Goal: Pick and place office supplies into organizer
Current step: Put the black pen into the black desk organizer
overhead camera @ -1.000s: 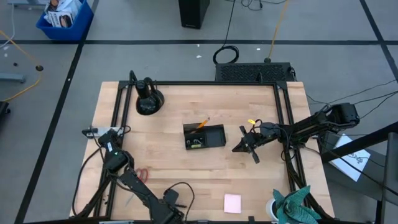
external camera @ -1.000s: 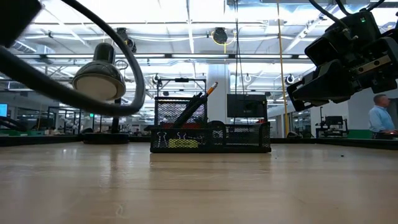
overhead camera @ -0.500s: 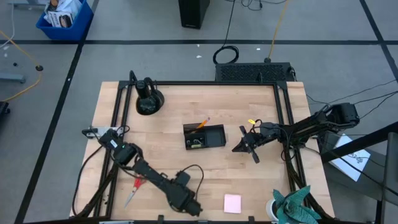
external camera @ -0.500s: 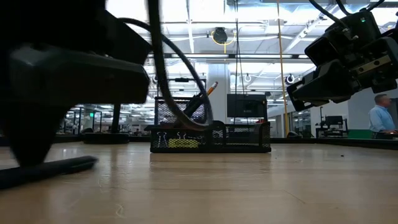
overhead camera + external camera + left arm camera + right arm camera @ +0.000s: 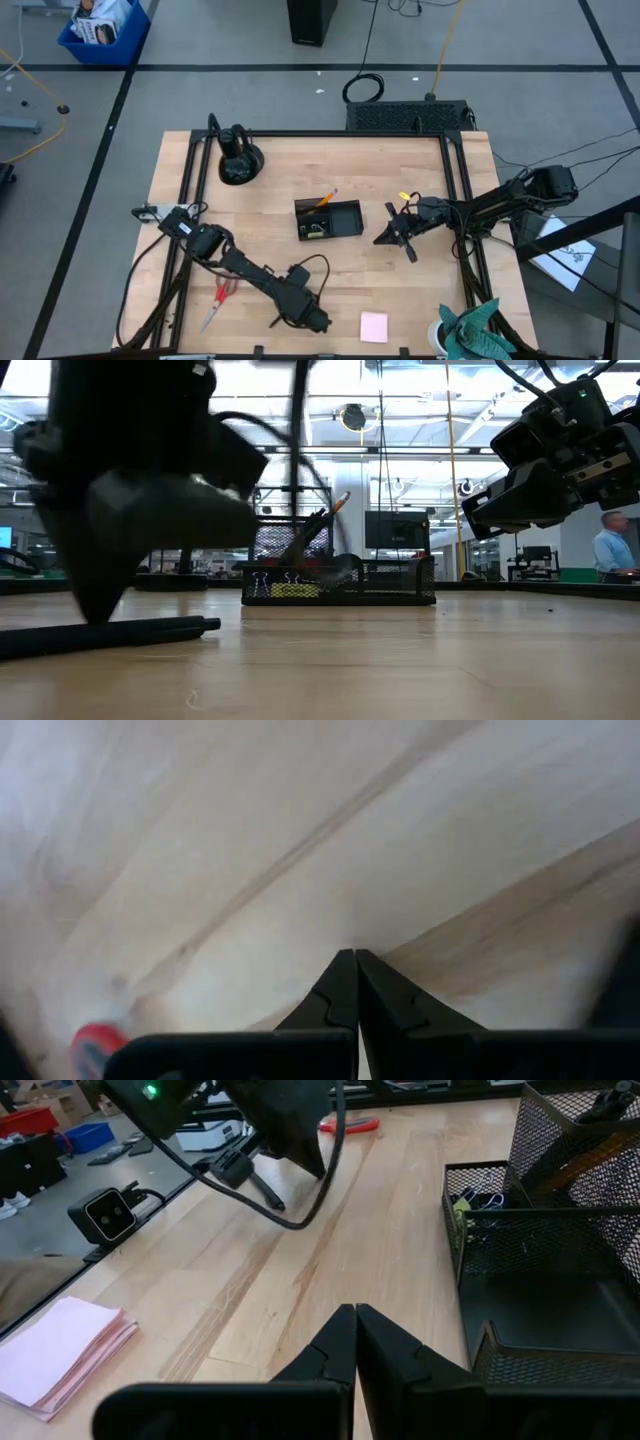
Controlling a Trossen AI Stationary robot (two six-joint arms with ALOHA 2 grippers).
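Black mesh organizer tray (image 5: 328, 219) is sitting mid-worktop (image 5: 400, 285) while the closed, empty left gripper (image 5: 318, 322) is hovering by a thin black pen (image 5: 281, 316), probably reaching; next it needs opening to grasp; right gripper (image 5: 383, 238) is waiting closed beside the tray.

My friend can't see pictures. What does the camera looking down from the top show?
Two dark robot arms reach over a wooden table. The left gripper, shut, is near a pink notepad, with red scissors farther left. The right gripper, shut, waits beside a black organizer.
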